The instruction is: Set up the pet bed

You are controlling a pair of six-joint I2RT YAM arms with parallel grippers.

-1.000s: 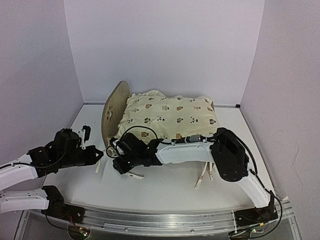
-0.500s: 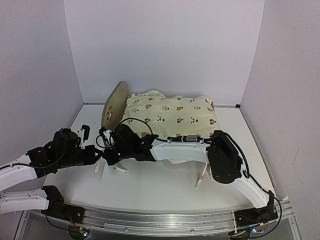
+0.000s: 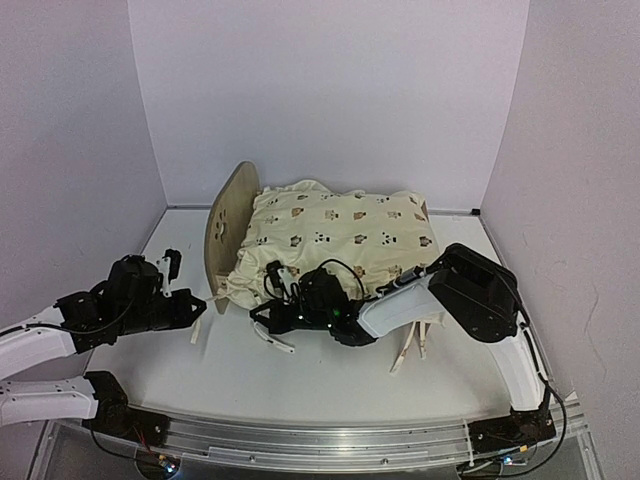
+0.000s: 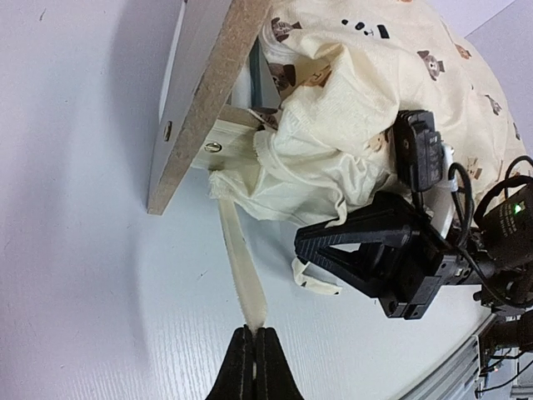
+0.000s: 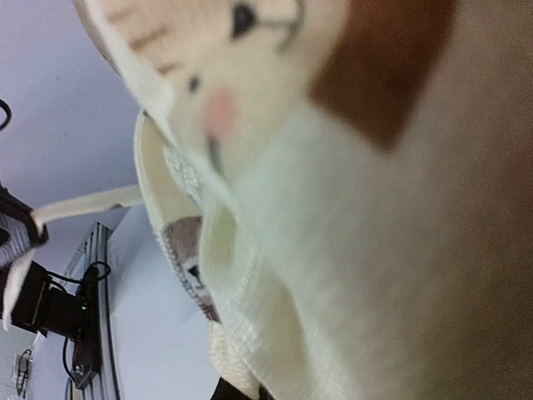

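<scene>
While the pet bed (image 3: 412, 342) stands on the white table (image 3: 330, 385) with its arched headboard (image 4: 208, 92) upright at one end, the cream animal-print cushion (image 3: 340, 230) lies heaped on the frame right beside that headboard. Near the headboard's front foot, the left gripper (image 4: 252, 354) presses its fingers together on the free end of a cream tie strap (image 4: 237, 250) that runs from the cushion's corner. Farther from the headboard, the right gripper (image 4: 301, 247) is closed on another cream tie strap in front of the cushion's bunched fabric.
</scene>
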